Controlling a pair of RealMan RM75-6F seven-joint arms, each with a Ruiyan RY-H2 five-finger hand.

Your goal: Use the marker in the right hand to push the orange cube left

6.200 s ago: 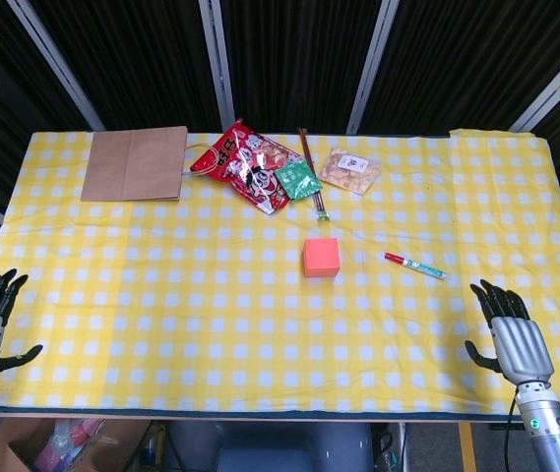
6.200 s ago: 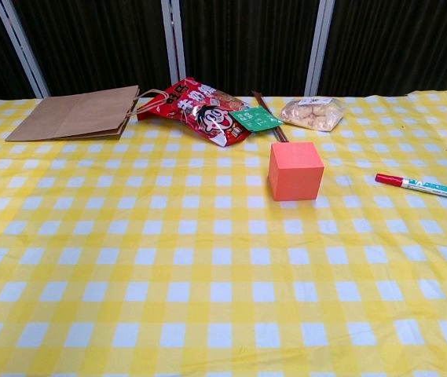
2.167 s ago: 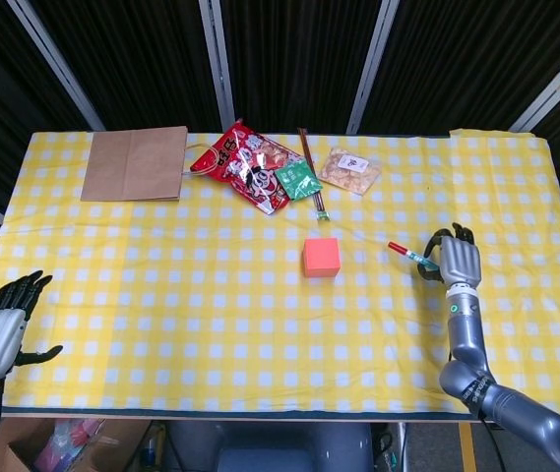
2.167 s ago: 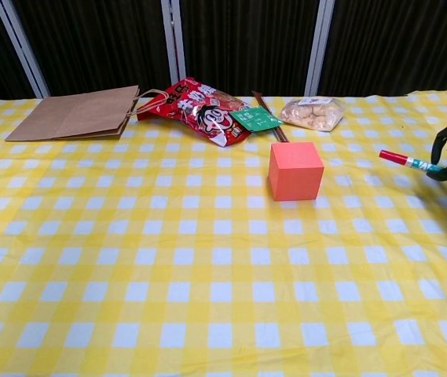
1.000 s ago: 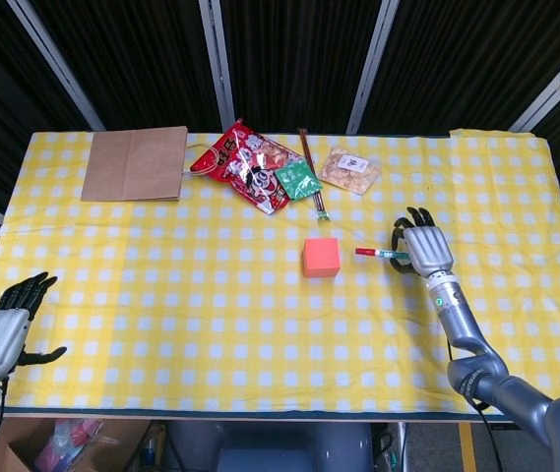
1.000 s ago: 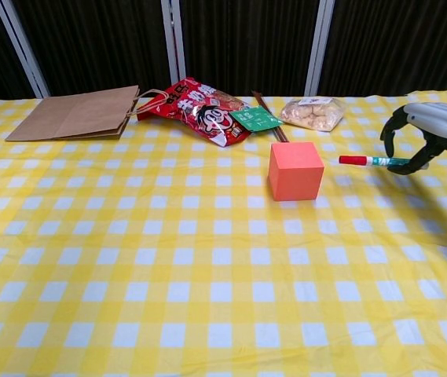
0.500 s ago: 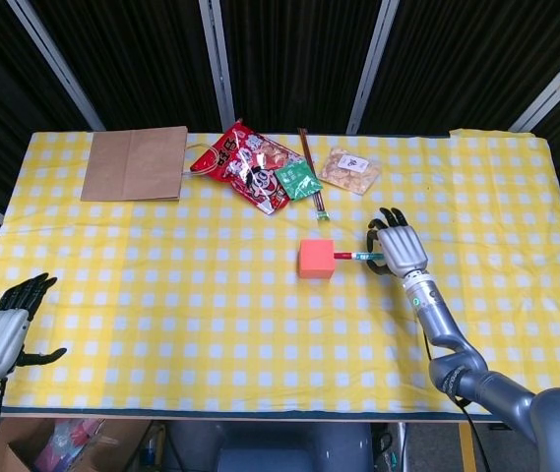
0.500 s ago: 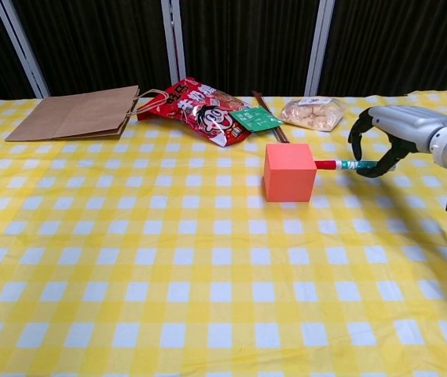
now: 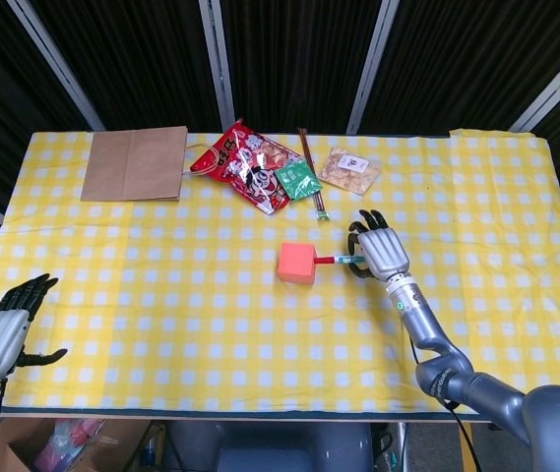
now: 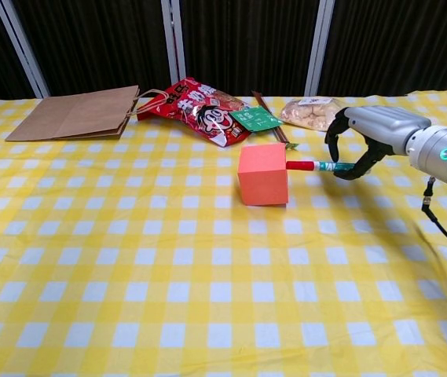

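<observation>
The orange cube (image 9: 296,265) (image 10: 262,174) sits slightly turned on the yellow checked cloth, near the table's middle. My right hand (image 9: 378,252) (image 10: 368,133) holds the marker (image 9: 338,261) (image 10: 316,166) level, just right of the cube. The marker's red cap touches the cube's right face. My left hand (image 9: 6,328) hangs at the front left corner, over the cloth, fingers spread and holding nothing; the chest view does not show it.
At the back lie a brown paper bag (image 9: 135,163) (image 10: 78,113), a red snack bag (image 9: 245,164) (image 10: 194,104), a green packet (image 9: 298,180) (image 10: 255,118), dark chopsticks (image 9: 310,175) and a clear bag of biscuits (image 9: 349,170) (image 10: 313,113).
My right hand has gone left with the marker, and the cube has slid left and turned slightly. The left hand has moved slightly right.
</observation>
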